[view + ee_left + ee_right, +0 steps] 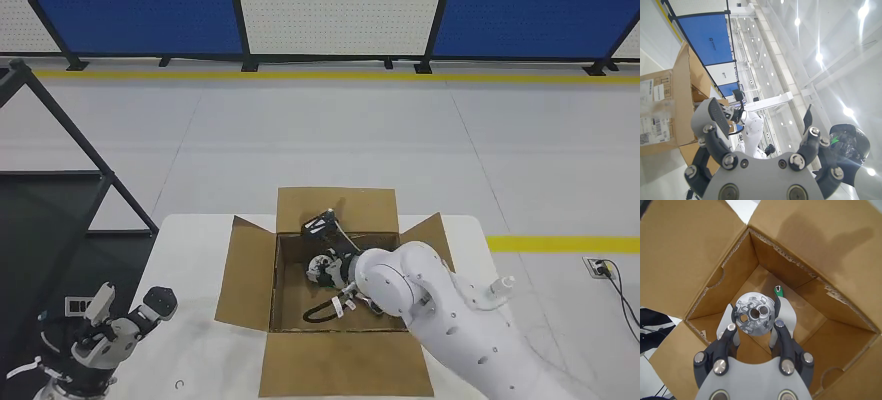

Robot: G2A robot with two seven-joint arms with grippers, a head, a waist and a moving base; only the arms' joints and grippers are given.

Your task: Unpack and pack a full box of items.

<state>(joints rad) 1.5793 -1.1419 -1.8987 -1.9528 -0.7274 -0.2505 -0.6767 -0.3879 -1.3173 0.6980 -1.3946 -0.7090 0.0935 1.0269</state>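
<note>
Box point(696, 247): cardboard, all four flaps folded out, standing on the table point(190, 300); the right fingers are above its open top.
Right gripper point(755, 308): above the open box, fingers clamped on the rim of a metal disc point(761, 323).
Metal disc: between the two fingers, its toothed face and centre hole turned up toward the wrist, held above the box floor.
Green piece point(779, 291): on the box floor just past the fingertips, partly hidden by one finger.
Left gripper point(762, 111): well apart from the box, fingers spread wide with nothing between them.
Progress: only the green piece shows on the floor, so the box looks almost emptied, or barely refilled. Which of the two cannot be told.
Left to do: at the least, the held disc and the green piece.
</note>
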